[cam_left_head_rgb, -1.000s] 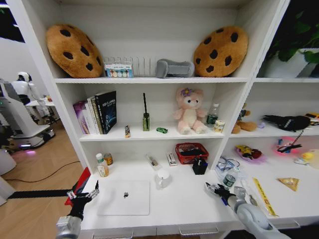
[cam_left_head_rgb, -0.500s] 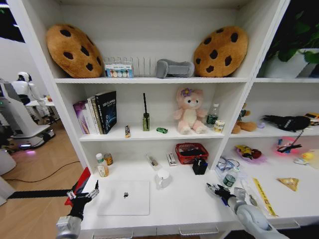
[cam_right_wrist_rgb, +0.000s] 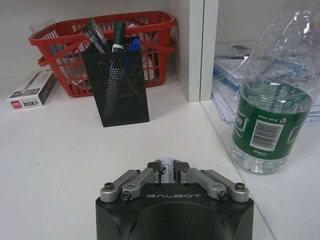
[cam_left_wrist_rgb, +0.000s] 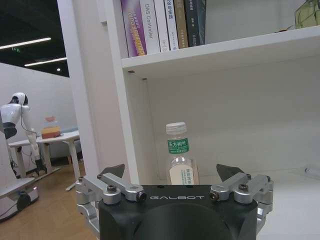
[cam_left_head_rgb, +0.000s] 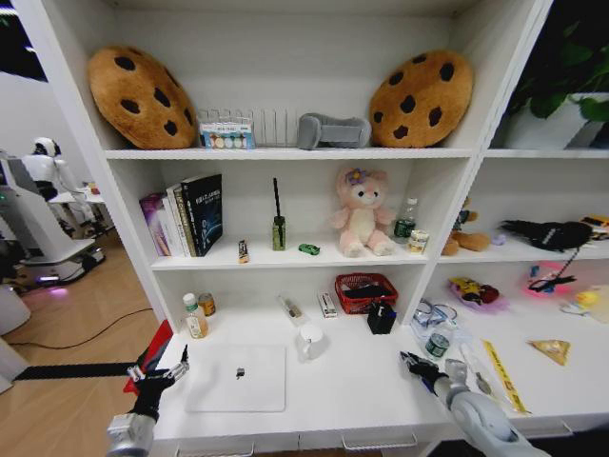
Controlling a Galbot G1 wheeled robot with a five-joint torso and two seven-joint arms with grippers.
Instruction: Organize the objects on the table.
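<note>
The silver laptop (cam_left_head_rgb: 236, 377) lies closed near the table's (cam_left_head_rgb: 352, 390) front left. Just left of it my left gripper (cam_left_head_rgb: 171, 367) stands open over the table edge, facing a small clear bottle (cam_left_wrist_rgb: 179, 160) with a green label; in the left wrist view the gripper (cam_left_wrist_rgb: 170, 174) holds nothing. On the right of the table my right gripper (cam_left_head_rgb: 411, 362) (cam_right_wrist_rgb: 167, 165) is shut on a white pen (cam_right_wrist_rgb: 167, 174), pointing toward a black mesh pen holder (cam_right_wrist_rgb: 117, 85) (cam_left_head_rgb: 382, 317) with pens in it. A tiny green toy car (cam_left_head_rgb: 309, 249) rests on the middle shelf.
A red basket (cam_right_wrist_rgb: 150, 25) stands behind the pen holder beside a shelf upright (cam_right_wrist_rgb: 192, 50). A green-labelled water bottle (cam_right_wrist_rgb: 270, 115) stands close to my right gripper. A pen box (cam_right_wrist_rgb: 30, 89) lies by the basket, and a white mug (cam_left_head_rgb: 309, 341) sits just to the right of the laptop.
My right gripper has closed on the pen. The left arm has not moved.
</note>
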